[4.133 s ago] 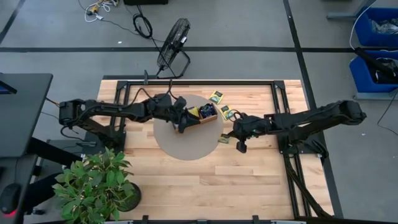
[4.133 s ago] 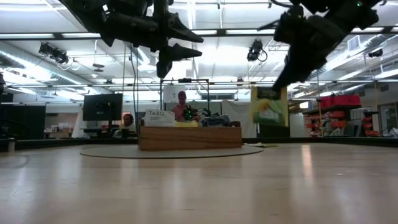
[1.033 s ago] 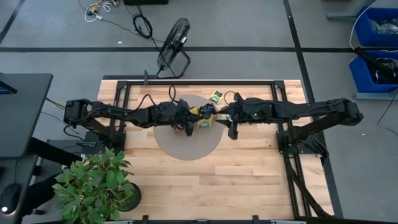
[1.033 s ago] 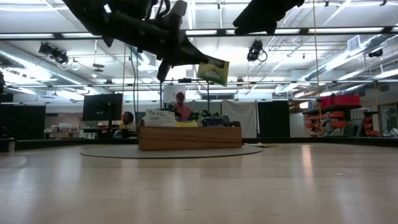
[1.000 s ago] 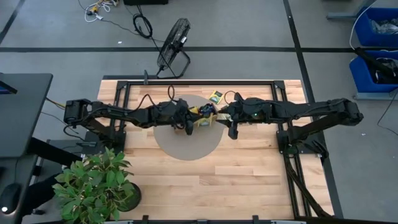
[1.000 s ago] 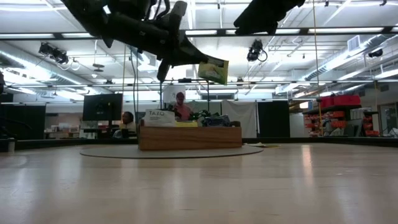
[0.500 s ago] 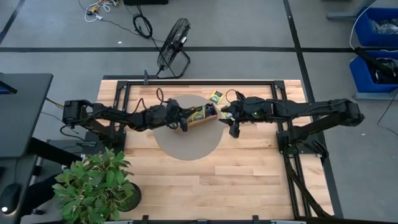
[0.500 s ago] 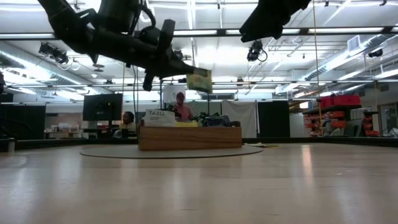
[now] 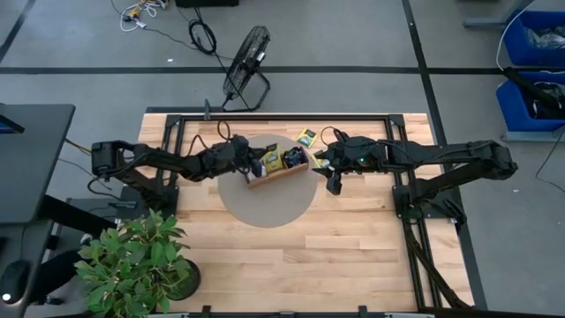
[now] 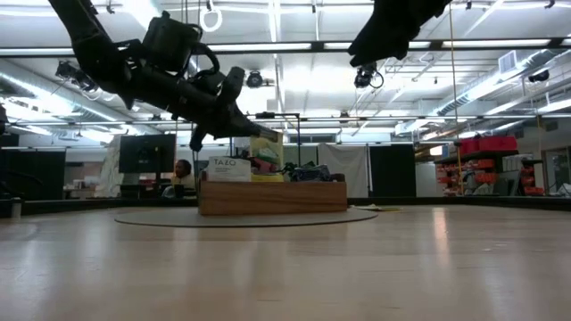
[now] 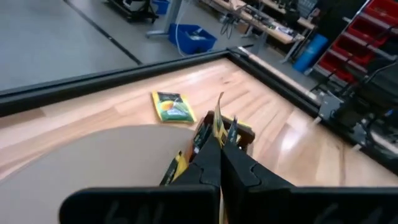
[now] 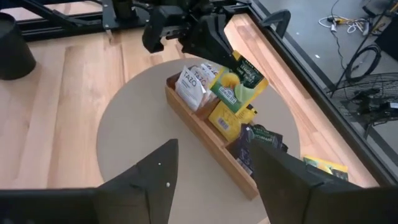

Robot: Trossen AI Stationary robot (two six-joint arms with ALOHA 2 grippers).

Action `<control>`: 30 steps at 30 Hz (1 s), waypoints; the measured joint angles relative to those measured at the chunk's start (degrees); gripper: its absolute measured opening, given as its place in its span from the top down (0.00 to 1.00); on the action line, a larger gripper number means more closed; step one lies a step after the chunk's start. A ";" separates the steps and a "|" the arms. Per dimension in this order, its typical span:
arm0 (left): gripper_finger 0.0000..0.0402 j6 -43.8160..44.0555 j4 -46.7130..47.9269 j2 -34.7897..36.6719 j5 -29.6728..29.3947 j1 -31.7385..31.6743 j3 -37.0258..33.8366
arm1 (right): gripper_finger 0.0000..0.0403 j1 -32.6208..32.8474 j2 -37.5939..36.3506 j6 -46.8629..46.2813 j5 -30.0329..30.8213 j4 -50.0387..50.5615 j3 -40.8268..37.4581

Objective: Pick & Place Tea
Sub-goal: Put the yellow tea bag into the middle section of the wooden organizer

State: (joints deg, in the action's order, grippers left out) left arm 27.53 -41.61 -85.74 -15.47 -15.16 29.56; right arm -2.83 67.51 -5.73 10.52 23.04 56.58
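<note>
While the left claw, clamped on a green-yellow tea packet, is lowering it over the wooden tray, the emptied right claw is hovering open nearby, probably handoff done.

Lighting bright, even – overhead ceiling strips glare in low view. Arms backlit, near silhouette. Table shadows soft. Wrist views sl. blurred near fingers.

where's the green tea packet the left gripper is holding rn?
The green tea packet is pinched in the left gripper, hanging just above the wooden tray's middle compartment on the round mat.
</note>
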 joint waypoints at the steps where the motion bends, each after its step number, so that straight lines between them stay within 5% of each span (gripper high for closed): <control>1: 1.00 -0.04 -0.69 -0.49 0.47 -0.31 0.04 | 0.48 0.00 0.00 -0.01 0.00 0.04 0.00; 30: 1.00 2.55 -3.34 -8.62 0.04 -0.81 0.07 | 0.48 -2.38 0.04 -1.36 -0.02 0.90 0.00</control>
State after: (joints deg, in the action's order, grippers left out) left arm 30.08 -44.96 -94.36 -15.43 -15.97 29.63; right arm -5.21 67.55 -7.09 10.50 23.94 56.58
